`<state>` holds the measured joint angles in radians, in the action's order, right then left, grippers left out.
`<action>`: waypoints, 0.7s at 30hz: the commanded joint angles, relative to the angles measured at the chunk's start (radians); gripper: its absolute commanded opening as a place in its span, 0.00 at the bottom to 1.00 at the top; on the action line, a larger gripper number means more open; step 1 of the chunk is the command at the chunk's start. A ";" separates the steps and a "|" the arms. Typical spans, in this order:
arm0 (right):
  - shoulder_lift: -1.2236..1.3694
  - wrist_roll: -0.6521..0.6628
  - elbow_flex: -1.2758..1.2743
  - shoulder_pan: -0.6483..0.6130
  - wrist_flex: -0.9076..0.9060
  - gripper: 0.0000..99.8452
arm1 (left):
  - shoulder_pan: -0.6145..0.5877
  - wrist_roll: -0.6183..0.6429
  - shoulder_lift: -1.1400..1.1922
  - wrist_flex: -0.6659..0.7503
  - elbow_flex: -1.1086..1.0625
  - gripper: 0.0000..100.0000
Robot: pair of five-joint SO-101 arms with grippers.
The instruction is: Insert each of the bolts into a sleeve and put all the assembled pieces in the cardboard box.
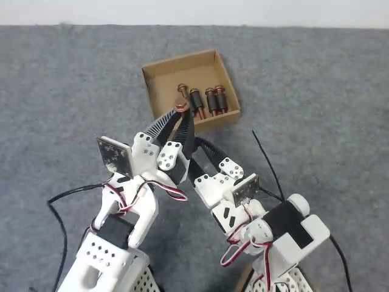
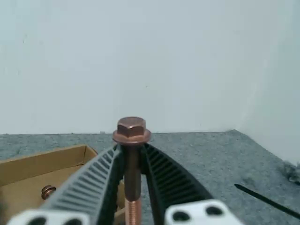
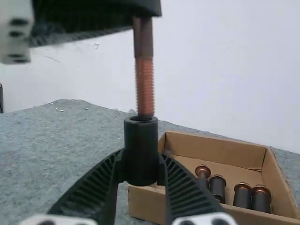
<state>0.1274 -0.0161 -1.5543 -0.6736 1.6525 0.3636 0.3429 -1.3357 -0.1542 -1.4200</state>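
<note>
Grey bench [image 1: 316, 91] | left end effector [image 2: 131, 151] clamps bolt [image 2: 131, 130] | right end effector [image 3: 140, 160] grips sleeve [image 3: 140, 140] (bolt tip at its mouth)

Left arm [image 1: 130, 213], right arm [image 1: 213, 188]: white plastic shells, black motor blocks at joints. Left gripper [image 2: 132, 154], right gripper [image 3: 140, 161]: black fingers [image 2: 89, 183], ribbed inner faces, white mounts with dark screw holes. Red-white-black wires [image 1: 176, 193] loop near the wrists. A thin black cable [image 1: 265, 157] runs far-right. Near base [image 1: 100, 249] looks perforated.

The right hand [image 3: 140, 164] grips a black sleeve [image 3: 140, 145] upright. The left hand [image 3: 136, 11] holds a copper bolt [image 3: 143, 70] above, threaded tip at the sleeve's mouth. Behind, the cardboard box [image 3: 220, 147] holds four assembled pieces [image 3: 229, 190].
</note>
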 commanded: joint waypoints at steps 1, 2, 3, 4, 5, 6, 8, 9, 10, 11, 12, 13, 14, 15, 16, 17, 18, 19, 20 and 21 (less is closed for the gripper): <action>-0.007 -0.011 0.005 0.019 0.028 0.01 | 0.011 0.009 -0.040 0.037 0.018 0.01; -0.007 -0.009 0.005 0.019 0.028 0.01 | 0.011 0.009 -0.040 0.037 0.018 0.01; -0.007 -0.009 0.003 0.019 0.028 0.01 | 0.009 0.009 -0.040 0.037 0.018 0.01; -0.007 -0.008 0.003 0.019 0.028 0.01 | 0.008 0.009 -0.040 0.037 0.018 0.01; -0.007 -0.008 0.003 0.019 0.028 0.01 | 0.006 0.009 -0.040 0.035 0.016 0.01; -0.007 -0.008 0.003 0.019 0.028 0.01 | 0.006 0.009 -0.040 0.035 0.016 0.01; -0.007 -0.008 0.003 0.019 0.028 0.01 | 0.006 0.009 -0.040 0.035 0.016 0.01; -0.007 -0.006 0.003 0.019 0.028 0.01 | 0.006 0.008 -0.040 0.035 0.016 0.01; -0.007 -0.006 0.003 0.019 0.028 0.01 | 0.005 0.006 -0.040 0.035 0.013 0.01; -0.007 -0.006 0.002 0.019 0.028 0.01 | 0.005 0.005 -0.040 0.035 0.004 0.01; -0.007 -0.006 0.000 0.019 0.028 0.01 | 0.003 0.005 -0.040 0.035 -0.004 0.01; -0.007 -0.006 0.000 0.021 0.028 0.01 | 0.003 0.003 -0.040 0.035 -0.015 0.01; -0.007 -0.006 -0.002 0.021 0.028 0.01 | 0.003 0.003 -0.040 0.035 -0.030 0.01; -0.007 -0.006 -0.002 0.021 0.028 0.01 | 0.003 0.003 -0.040 0.035 -0.048 0.01; -0.007 -0.006 -0.002 0.021 0.028 0.01 | 0.003 0.003 -0.040 0.038 -0.067 0.01; -0.007 -0.006 -0.002 0.021 0.022 0.01 | 0.003 0.003 -0.040 0.041 -0.077 0.01; -0.007 -0.006 0.000 0.021 0.021 0.01 | 0.003 0.003 -0.041 0.041 -0.082 0.01; -0.007 -0.006 0.000 0.021 0.021 0.01 | 0.003 0.003 -0.041 0.041 -0.084 0.01; -0.007 -0.006 0.000 0.021 0.021 0.01 | 0.003 0.003 -0.041 0.041 -0.084 0.01; -0.007 -0.006 0.000 0.021 0.021 0.01 | 0.003 0.003 -0.041 0.041 -0.084 0.01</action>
<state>0.1289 -0.0161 -1.5543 -0.6674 1.6525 0.3667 0.3368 -1.3541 -0.1373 -1.5182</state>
